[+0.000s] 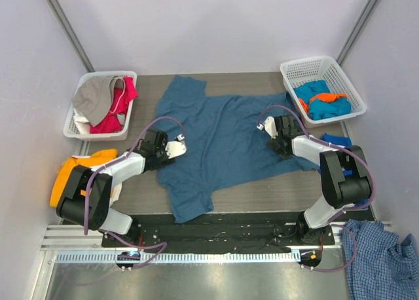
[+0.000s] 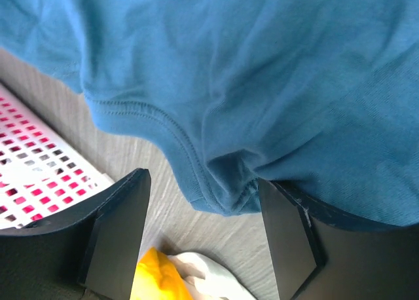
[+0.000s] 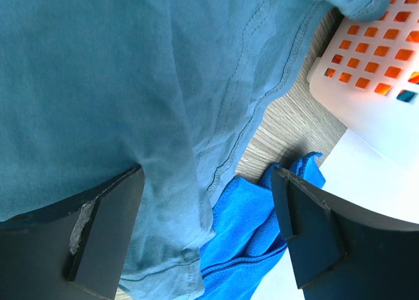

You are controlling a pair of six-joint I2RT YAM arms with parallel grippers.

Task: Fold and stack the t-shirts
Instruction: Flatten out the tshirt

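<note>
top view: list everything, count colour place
teal t-shirt: 1, dark teal-blue, spread mid-table
orange t-shirt: 1, orange, left table edge
blue cloth: 1, bright blue, beside right arm
left basket: 1, white mesh, far left, holds grey, red clothes
right basket: 1, white mesh, far right, holds turquoise, orange clothes
checked shirt: 1, blue-and-white, near right corner
table: 1, grey wood-grain, under teal t-shirt
left gripper: 1, black, open, shirt's left edge
right gripper: 1, black, open, shirt's right edge

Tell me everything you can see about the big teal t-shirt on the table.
The teal t-shirt is plain, soft knit with stitched hems. It lies spread out, unfolded and wrinkled, across the middle of the table. The left claw and right claw hang open over its opposite side edges. A bright blue cloth lies beside its right edge.
</note>
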